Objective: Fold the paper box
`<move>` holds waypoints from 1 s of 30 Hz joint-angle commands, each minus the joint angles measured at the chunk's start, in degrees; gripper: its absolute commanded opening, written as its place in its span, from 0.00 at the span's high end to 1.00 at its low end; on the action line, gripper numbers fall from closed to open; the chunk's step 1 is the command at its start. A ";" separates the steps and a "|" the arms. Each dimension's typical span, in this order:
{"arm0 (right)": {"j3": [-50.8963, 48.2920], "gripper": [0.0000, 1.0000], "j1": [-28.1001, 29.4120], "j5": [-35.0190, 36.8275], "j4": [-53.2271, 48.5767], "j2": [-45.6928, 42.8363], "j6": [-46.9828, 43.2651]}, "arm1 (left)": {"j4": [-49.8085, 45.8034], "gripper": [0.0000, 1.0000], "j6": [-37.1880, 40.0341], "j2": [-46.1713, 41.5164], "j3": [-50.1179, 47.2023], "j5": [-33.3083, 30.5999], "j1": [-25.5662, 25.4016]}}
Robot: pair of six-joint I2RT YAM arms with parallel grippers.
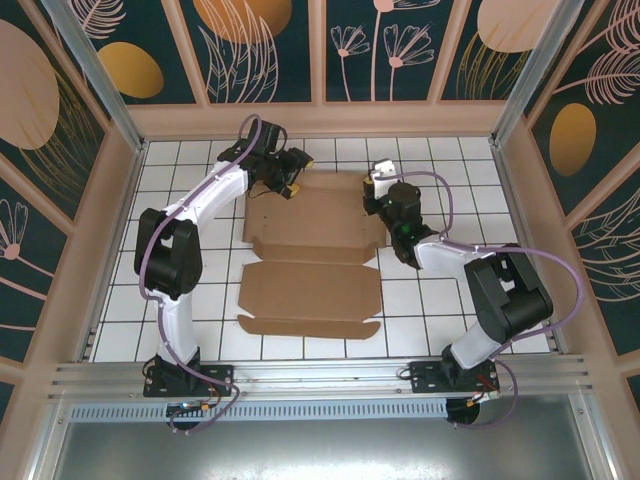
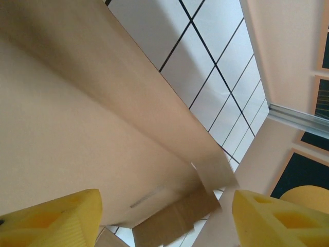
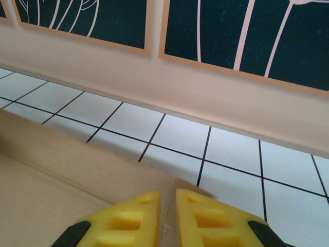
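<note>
The paper box (image 1: 310,265) is matt brown cardboard, smooth and unprinted. The tabletop (image 1: 440,300) looks smooth, white and gridded. The right claw (image 3: 168,216) has matt yellow plastic tips.

Bright even light, soft shadows; the near paper box (image 2: 77,149) blurs.

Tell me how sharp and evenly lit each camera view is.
Top external view: even light, sharp, only faint shadows around the paper box. Left wrist view: cardboard close and soft, a dark shaded band across it, left gripper blurred. Right wrist view: tiles crisp, right gripper slightly soft, no glare.
</note>
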 commanded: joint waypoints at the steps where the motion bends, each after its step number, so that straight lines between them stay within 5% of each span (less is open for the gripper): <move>1: -1.62 0.83 0.55 2.93 6.36 -1.95 -2.41 | -1.46 0.37 -2.00 1.36 1.23 -0.78 -0.11; 6: 0.38 0.81 0.26 1.98 2.41 -0.15 -1.42 | -0.59 0.47 -1.04 1.74 -0.31 -1.70 -0.15; 9: 9.96 0.69 -3.40 -5.99 -14.69 3.84 4.88 | -0.52 0.47 0.78 0.85 -2.49 -2.96 -0.28; 14: 29.25 0.64 -11.38 -23.81 -39.26 16.55 15.64 | 1.16 0.47 2.24 -1.34 -8.40 -4.44 -0.36; 18: 40.74 0.63 -12.89 -24.05 -51.80 25.34 17.04 | 1.19 0.47 3.41 -1.06 -10.03 -3.45 -0.46; 30: 51.12 0.59 -14.71 -26.47 -62.07 35.47 14.44 | 0.46 0.47 6.66 -0.34 -9.25 -3.18 -0.33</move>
